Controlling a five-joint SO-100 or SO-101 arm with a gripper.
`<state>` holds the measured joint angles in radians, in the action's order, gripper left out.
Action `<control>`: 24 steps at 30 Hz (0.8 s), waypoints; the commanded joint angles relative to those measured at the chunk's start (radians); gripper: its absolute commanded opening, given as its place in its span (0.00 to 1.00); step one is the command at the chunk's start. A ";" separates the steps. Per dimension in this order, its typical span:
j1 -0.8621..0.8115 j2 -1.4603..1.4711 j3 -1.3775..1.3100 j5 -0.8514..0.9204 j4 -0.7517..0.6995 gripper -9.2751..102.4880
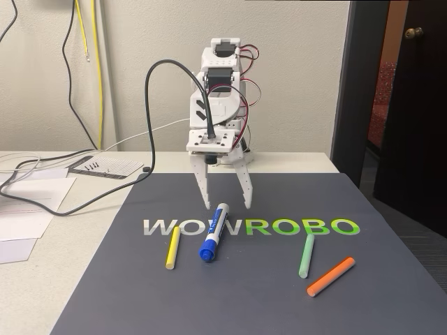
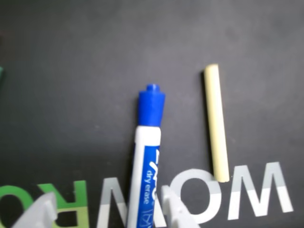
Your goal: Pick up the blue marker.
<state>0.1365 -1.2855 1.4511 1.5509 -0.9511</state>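
- You are working on a white surface (image 1: 84, 279) by a pale wall, with a dark grey mat (image 1: 230, 307) printed WOWROBO spread across it and a dark door (image 1: 412, 105) standing at the right of the fixed view.
- Nearest the fixed camera lie the sticks: an orange stick (image 1: 331, 276) and a green stick (image 1: 306, 255) to the right, well apart from the gripper, and a yellow stick (image 1: 172, 248) to the left.
- Just beside the yellow stick, towards the middle, lies the marker (image 1: 214, 232): white barrel, blue label, blue cap at the camera end.
- Its long axis runs almost front to back, tilted a little, with the tail end pointing up towards the arm.
- In the wrist view the marker (image 2: 146, 166) runs up from the bottom edge with its cap at the top, and the yellow stick (image 2: 216, 123) lies roughly parallel, off to the right.
- Behind the marker hangs your gripper (image 1: 228, 204), fingers pointing down and spread wide, holding nothing.
- The marker's tail sits between the two fingertips but closer to the left one in the fixed view; whether the tips touch the mat you cannot tell.
- Your fingers straddle the barrel across its width, which looks the right way to close; judged from here, a small shift to centre may help.
- Beyond stand the arm's base, its cables (image 1: 157, 105), and papers (image 1: 28, 209) at the left.
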 commanded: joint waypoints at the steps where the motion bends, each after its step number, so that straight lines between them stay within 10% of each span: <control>1: -0.014 -0.003 -0.044 -0.003 0.006 0.35; 24: -0.037 0.207 -0.290 0.023 -0.173 0.39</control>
<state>0.1043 -1.0753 1.2210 1.5785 -1.1121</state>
